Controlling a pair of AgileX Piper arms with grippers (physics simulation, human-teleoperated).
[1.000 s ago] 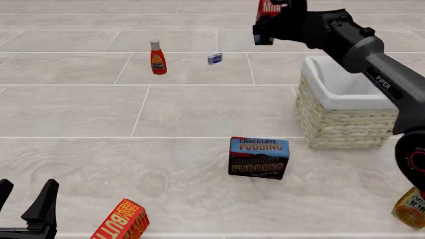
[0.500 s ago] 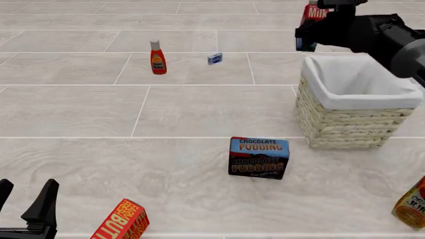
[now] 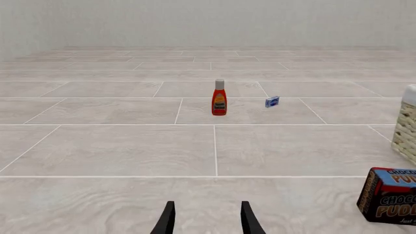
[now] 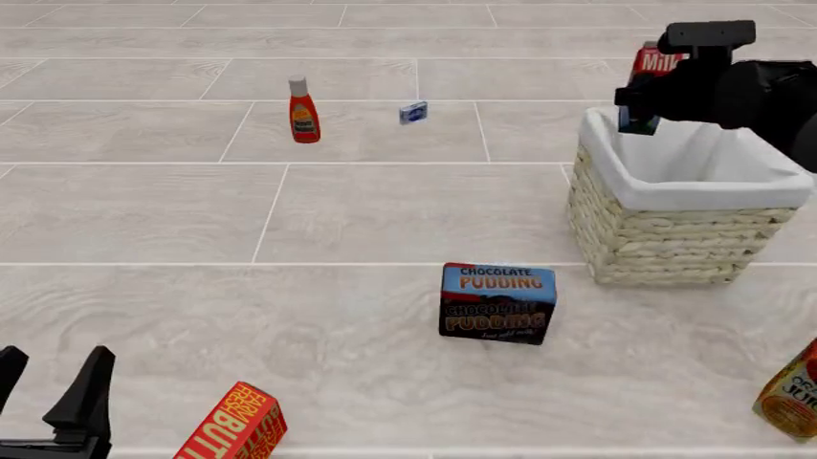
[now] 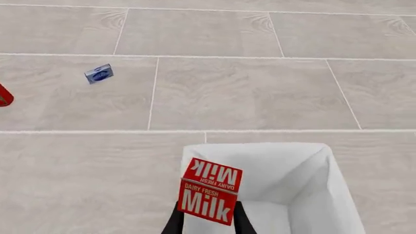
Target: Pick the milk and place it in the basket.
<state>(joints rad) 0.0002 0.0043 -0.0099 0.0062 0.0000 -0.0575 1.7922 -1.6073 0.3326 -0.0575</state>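
A: Starting at the left, what is on the table?

B: Near the front-left corner the left gripper [image 4: 52, 406] sits low with its jaws apart and nothing between them. Just right of it lies an orange-red box [image 4: 232, 425], tilted, with "BUTTER" partly readable and cut off by the near edge. Farther back stands a red ketchup bottle [image 4: 302, 111] with a white cap; its label is too small to read. To its right, apart from it, lies a small blue packet [image 4: 412, 112], lettering unreadable.

A: And the middle?

B: A dark box reading "CHOCOLATE PUDDING" [image 4: 498, 302] on its blue top and again on its front stands in the middle near ground, left of and nearer than the basket [image 4: 664, 234], clear of it.

A: Where is the milk?

B: The milk [image 5: 209, 190] is up in the air, clamped between the jaws of the right gripper [image 5: 205, 220], which have closed on its lower part. It hangs over the far-left part of the basket, above the white liner, not touching it. The red face reads "DAIRY FRESH Milk", with "Milk" again on the sloped top panel.

A: Anything in the way?

B: The basket interior under the carton shows only white cloth. At the near-right edge an orange juice carton [image 4: 791, 394] leans, partly out of frame, well apart from the basket.
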